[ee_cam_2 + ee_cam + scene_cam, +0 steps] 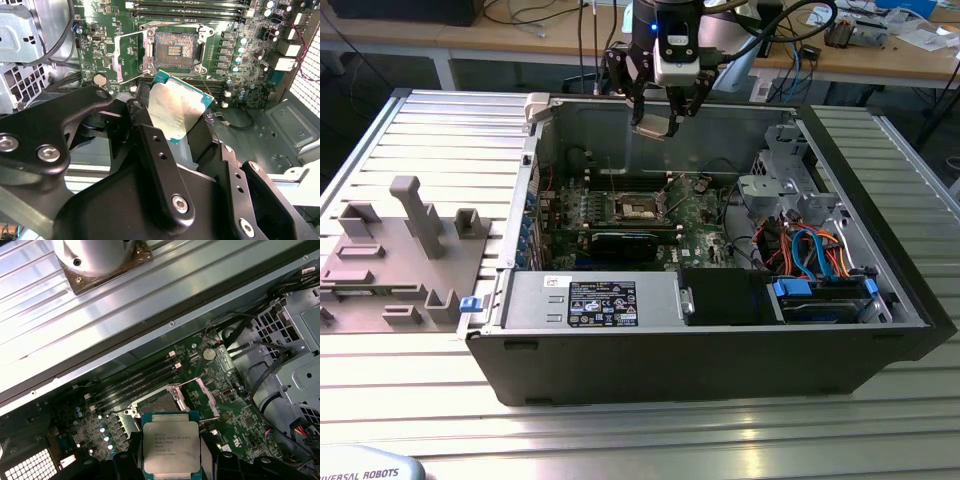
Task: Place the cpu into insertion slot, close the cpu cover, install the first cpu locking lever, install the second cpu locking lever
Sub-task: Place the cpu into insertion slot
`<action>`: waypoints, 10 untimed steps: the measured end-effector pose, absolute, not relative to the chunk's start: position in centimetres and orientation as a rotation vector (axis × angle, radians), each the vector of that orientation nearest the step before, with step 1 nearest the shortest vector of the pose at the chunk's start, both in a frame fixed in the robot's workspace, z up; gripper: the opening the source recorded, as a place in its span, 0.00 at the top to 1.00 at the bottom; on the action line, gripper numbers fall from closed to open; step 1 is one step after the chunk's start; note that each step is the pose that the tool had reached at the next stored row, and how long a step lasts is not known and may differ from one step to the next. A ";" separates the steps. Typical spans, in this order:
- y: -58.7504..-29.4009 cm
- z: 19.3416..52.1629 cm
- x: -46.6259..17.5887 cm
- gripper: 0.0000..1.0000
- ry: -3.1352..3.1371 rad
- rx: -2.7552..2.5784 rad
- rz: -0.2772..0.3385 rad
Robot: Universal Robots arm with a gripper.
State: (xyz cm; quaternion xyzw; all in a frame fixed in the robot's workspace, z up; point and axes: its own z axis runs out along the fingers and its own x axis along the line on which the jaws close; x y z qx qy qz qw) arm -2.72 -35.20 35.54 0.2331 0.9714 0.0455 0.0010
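Observation:
My gripper (pixel 658 112) hangs above the open computer case, shut on the cpu (pixel 655 125) by its edges. In both wrist views the cpu (pixel 177 107) (pixel 171 447) is a flat silver square on a teal base, held between the black fingers (pixel 150 150), well above the board. The insertion slot (pixel 175 49) (pixel 159 404) (pixel 638 205) lies below it on the green motherboard (pixel 700 215), dark centre exposed and with nothing in it. The cpu cover (pixel 120 57), a silvery frame, stands flipped open beside the slot.
A long black card (pixel 625 243) lies just in front of the slot, memory slots (pixel 200 6) behind it. A metal drive cage (pixel 775 175) and coloured cables (pixel 815 250) fill the case's right side, the power supply (pixel 605 300) its front. A grey fixture (pixel 405 250) sits on the table at the exterior view's left.

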 end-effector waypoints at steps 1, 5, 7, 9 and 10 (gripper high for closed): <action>-35.2 35.5 -2.7 0.45 3.050 0.733 0.143; -35.2 35.5 -2.7 0.45 3.049 0.736 0.143; -35.2 35.5 -2.7 0.45 3.048 0.737 0.143; -35.2 35.5 -2.7 0.45 3.048 0.738 0.143; -35.2 35.5 -2.7 0.45 3.048 0.739 0.143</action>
